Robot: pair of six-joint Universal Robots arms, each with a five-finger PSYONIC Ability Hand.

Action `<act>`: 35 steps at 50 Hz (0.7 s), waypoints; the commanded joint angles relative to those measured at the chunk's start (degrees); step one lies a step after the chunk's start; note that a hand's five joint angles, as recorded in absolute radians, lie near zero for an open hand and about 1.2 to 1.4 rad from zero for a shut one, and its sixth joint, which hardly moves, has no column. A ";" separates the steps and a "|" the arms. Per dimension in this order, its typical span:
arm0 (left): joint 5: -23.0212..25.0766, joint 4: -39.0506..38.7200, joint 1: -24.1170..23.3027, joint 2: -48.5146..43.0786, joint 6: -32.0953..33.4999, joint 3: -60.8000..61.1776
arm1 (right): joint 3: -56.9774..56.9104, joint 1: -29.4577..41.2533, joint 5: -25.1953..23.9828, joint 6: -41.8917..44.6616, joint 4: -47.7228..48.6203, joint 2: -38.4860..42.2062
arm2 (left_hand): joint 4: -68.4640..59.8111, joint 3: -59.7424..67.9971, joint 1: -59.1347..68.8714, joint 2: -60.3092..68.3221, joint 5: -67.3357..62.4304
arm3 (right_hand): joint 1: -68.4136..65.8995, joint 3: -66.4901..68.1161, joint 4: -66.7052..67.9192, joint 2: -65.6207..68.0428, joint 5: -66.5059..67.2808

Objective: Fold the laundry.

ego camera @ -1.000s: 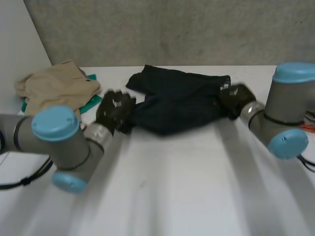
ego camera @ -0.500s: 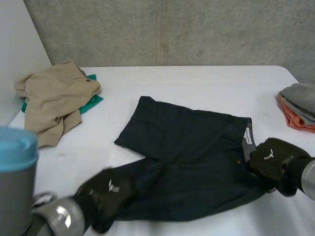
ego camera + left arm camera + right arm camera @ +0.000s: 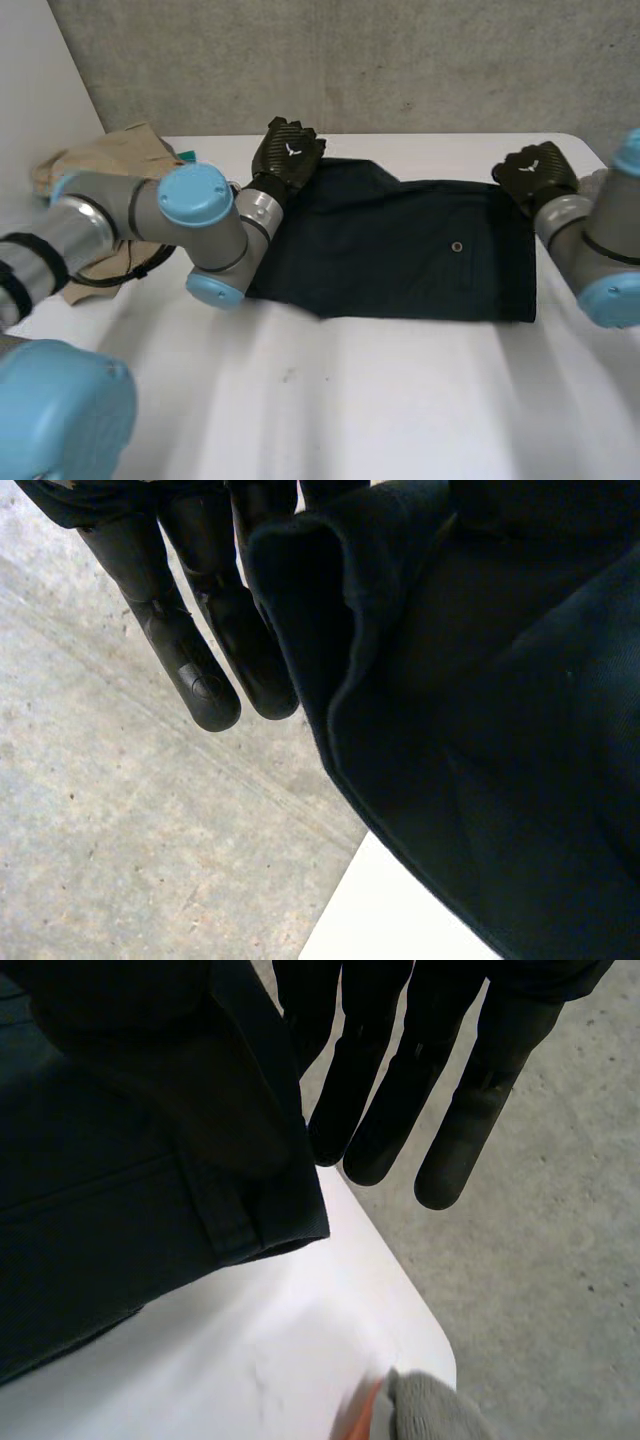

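Dark navy shorts (image 3: 400, 250) are being folded in half over the white table (image 3: 380, 400), with a button showing on the top layer. My left hand (image 3: 287, 152) is at the fold's far left corner. In the left wrist view its straight fingers (image 3: 200, 670) pinch the shorts' edge (image 3: 480, 730) against the thumb. At the far right corner is my right hand (image 3: 537, 172). In the right wrist view its fingers (image 3: 460, 1130) are straight too, and its thumb pins the waistband corner (image 3: 100, 1210).
A beige garment (image 3: 100, 170) lies over a green one at the table's far left, behind my left arm. Folded grey and orange clothes (image 3: 430, 1410) sit by the table's right corner. A concrete wall (image 3: 350, 60) stands behind the table.
Half a second ago both hands were at the near edge of the spread shorts. They have carried that edge to the far side, so the shorts are now being doubled over.
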State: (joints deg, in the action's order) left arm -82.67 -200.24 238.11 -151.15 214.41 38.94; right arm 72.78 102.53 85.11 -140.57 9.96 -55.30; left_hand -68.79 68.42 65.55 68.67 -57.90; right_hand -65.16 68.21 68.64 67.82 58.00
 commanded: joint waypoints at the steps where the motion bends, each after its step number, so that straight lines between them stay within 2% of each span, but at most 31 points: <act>1: -0.56 0.11 -0.02 -5.74 -1.97 -6.33 | -13.08 1.53 0.24 -2.41 3.83 12.65 | 58.79 -58.42 -55.55 -58.67 57.90 | 55.16 -58.21 -58.64 -57.82 -58.00; 2: -0.82 0.11 -0.10 -5.65 -2.76 -6.16 | -13.62 1.71 0.23 -2.34 3.84 13.19 | 48.27 -47.89 -45.03 -48.14 47.37 | 55.16 -58.21 -58.64 -57.82 -58.00; 3: -1.17 0.11 -0.71 -5.48 -4.24 -5.72 | -13.89 1.80 0.58 -2.68 3.75 13.20 | 58.79 -58.42 -55.55 -58.67 57.90 | 55.16 -58.21 -58.64 -57.82 -58.00; 6: -1.79 0.02 -1.25 -3.46 -6.19 -3.27 | -12.49 2.06 0.85 -4.09 2.88 11.53 | 58.79 -58.42 -55.55 -58.67 57.90 | 55.16 -58.21 -58.64 -57.82 -58.00; 8: -2.32 -0.41 -1.69 1.63 -7.24 1.03 | -10.22 1.98 0.94 -4.88 1.82 9.69 | 58.79 -58.42 -55.55 -58.67 57.90 | 55.16 -58.21 -58.64 -57.82 -58.00; 13: -2.32 -3.48 -1.78 11.56 -7.86 12.72 | 1.19 1.36 0.50 -9.26 -5.19 -4.51 | 58.79 -58.42 -55.55 -58.67 57.90 | 55.16 -58.21 -58.64 -57.82 -58.00; 17: -2.40 -6.13 -2.13 18.16 -8.21 23.00 | 9.63 1.10 -0.81 -13.39 -10.64 -11.31 | 58.79 -58.42 -55.55 -58.67 57.90 | 55.16 -58.21 -58.64 -57.82 -58.00; 24: -2.32 -6.74 -3.45 25.46 -9.79 36.37 | 20.81 -2.06 -5.83 -15.61 -12.25 -12.64 | 58.79 -58.42 -55.55 -58.67 57.90 | 55.16 -58.21 -58.64 -57.82 -58.00; 30: -2.14 -6.83 -3.62 26.52 -11.29 40.34 | 23.46 -4.35 -8.03 -15.43 -4.61 -10.63 | 58.79 -58.42 -55.55 -58.67 57.90 | 49.53 -52.58 -53.02 -52.20 -52.37; 33: -2.23 -6.83 -3.62 26.43 -11.64 40.43 | 22.58 -4.53 -7.50 -15.26 -0.74 -6.32 | 58.79 -58.42 -55.55 -58.67 57.90 | 42.99 -46.04 -46.47 -45.65 -45.83; 35: -2.23 -6.83 -3.62 26.43 -11.82 40.43 | 21.53 -4.53 -7.07 -15.26 1.37 -3.95 | 58.79 -58.42 -55.55 -58.67 57.90 | 23.88 -26.93 -27.37 -26.54 -26.72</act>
State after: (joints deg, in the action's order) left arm -84.84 -207.15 234.46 -124.29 203.17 79.56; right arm 96.20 98.28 77.34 -156.21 5.23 -64.96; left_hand -11.69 12.18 11.36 11.75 -2.57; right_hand -20.91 21.25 21.20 21.24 11.61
